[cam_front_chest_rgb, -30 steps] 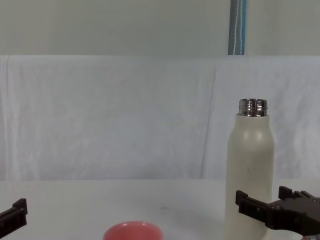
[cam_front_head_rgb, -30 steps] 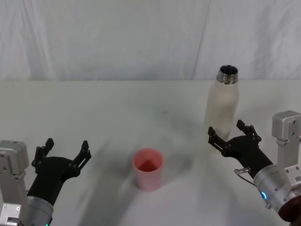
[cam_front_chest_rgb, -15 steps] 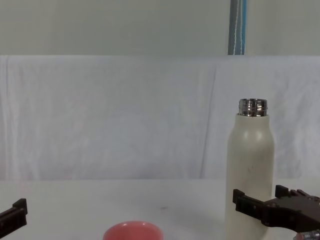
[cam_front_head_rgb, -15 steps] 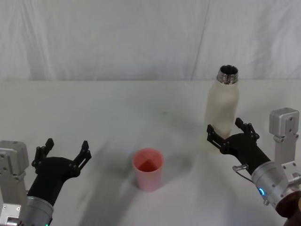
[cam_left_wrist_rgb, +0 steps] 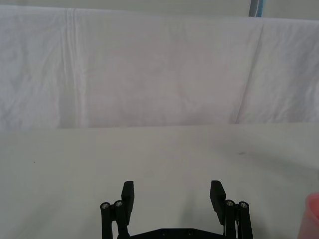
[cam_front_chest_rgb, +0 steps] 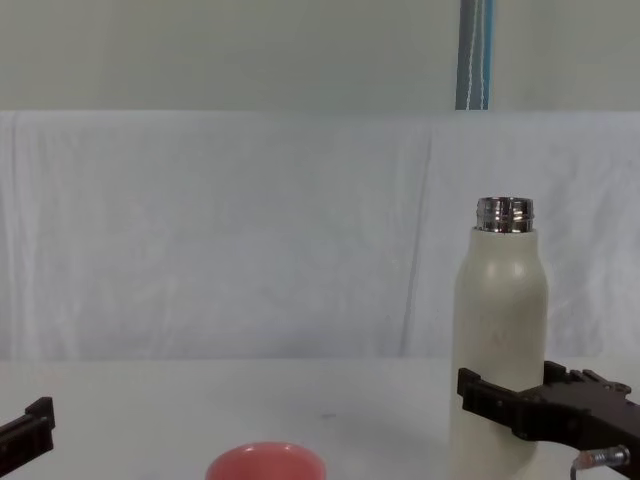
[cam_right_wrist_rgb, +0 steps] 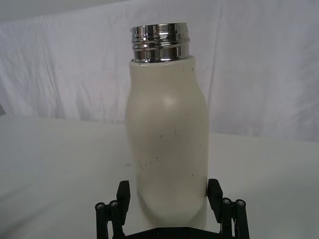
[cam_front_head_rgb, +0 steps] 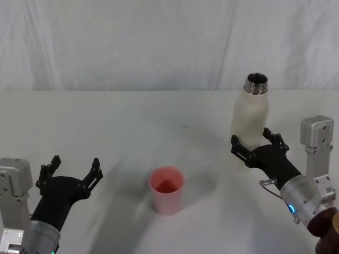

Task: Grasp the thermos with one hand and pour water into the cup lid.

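Observation:
The cream-white thermos (cam_front_head_rgb: 250,123) stands upright at the right of the table, its steel neck uncapped. My right gripper (cam_front_head_rgb: 253,145) is open, and its two fingers straddle the bottle's lower body without closing on it. The right wrist view shows the thermos (cam_right_wrist_rgb: 167,144) between the fingers (cam_right_wrist_rgb: 215,192), with one on each side. From the chest view the thermos (cam_front_chest_rgb: 498,330) rises above the right gripper (cam_front_chest_rgb: 512,400). The pink cup lid (cam_front_head_rgb: 167,189) stands mouth up near the table's middle front and also shows in the chest view (cam_front_chest_rgb: 266,462). My left gripper (cam_front_head_rgb: 74,170) hovers open at the front left, well clear of the cup lid.
A white cloth covers the table (cam_front_head_rgb: 132,121) and hangs as a backdrop behind it. In the left wrist view the left gripper (cam_left_wrist_rgb: 172,199) faces bare cloth, with the cup lid (cam_left_wrist_rgb: 314,219) at the picture's edge.
My right gripper has slid forward toward the thermos, so its open fingers now flank the bottle's lower body. The left arm, thermos and cup lid have not moved.

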Robot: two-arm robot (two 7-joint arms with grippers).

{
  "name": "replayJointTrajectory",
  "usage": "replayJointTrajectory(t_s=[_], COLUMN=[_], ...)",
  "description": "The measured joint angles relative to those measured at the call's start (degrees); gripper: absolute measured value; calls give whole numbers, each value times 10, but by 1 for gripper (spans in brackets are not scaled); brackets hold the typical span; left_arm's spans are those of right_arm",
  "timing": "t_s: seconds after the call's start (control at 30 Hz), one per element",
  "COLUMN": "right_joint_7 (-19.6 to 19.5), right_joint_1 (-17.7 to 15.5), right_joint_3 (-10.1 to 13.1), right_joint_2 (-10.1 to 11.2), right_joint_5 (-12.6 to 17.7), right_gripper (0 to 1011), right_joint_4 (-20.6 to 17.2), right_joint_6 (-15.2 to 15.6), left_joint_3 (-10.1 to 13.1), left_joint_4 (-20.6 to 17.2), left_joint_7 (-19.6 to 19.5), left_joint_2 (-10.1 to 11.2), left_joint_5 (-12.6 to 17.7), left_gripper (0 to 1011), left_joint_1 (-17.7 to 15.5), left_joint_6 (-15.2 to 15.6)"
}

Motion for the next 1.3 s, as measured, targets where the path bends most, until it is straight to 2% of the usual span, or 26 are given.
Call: replayJointTrajectory(t_s=[0.6,1.3], right_joint_7=[7,-2], right_joint_1=[29,57], right_joint_3=[-6,-11], right_joint_2=[-5,-18], right_joint_5=[3,-9], right_gripper=[1002,1003], right_joint_4=[37,80], right_joint_6=[-8,-15], left_joint_3=[0,0], left_joint_4=[0,0], left_joint_7=[0,0], left_joint_2=[0,0], left_joint_5=[0,0], left_gripper=[1001,1001], left_joint_1=[0,0], left_joint_6=[0,0])
